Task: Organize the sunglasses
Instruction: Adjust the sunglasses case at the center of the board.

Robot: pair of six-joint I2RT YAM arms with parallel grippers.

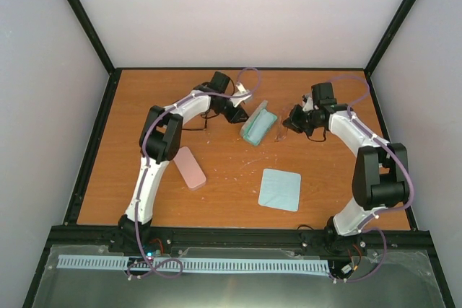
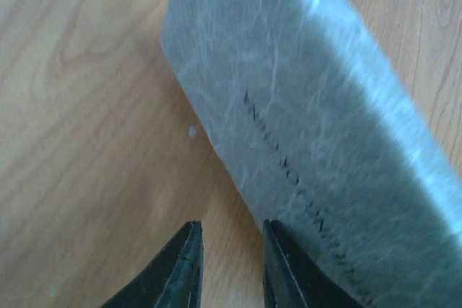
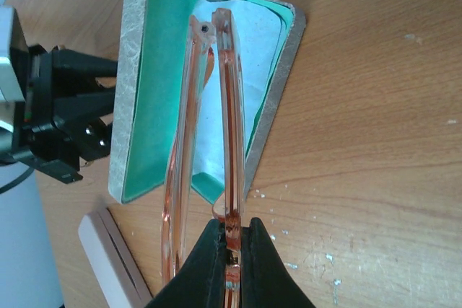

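The right pincer (image 3: 231, 227) is pressed together on the reddish-brown sunglasses (image 3: 229, 128), pinching the folded frame at its near end, at the bottom centre of the right wrist view. The sunglasses extend upward from the grip beside the open grey case (image 3: 133, 70), not yet over the green lining.

The grey case lies on the tabletop (image 1: 224, 192) at the centre of the top view, between the two pincers. The left pincer (image 2: 229, 227) stands just beside the case's outer wall. Its fingers (image 2: 186, 268) are spread slightly, with bare tabletop visible in the gap. The right-hand finger lies against the case edge.

A closed pink case (image 1: 190, 167) lies left of centre, near the left arm. A pale blue cloth (image 1: 280, 189) lies flat toward the lower right, apart from both cases.
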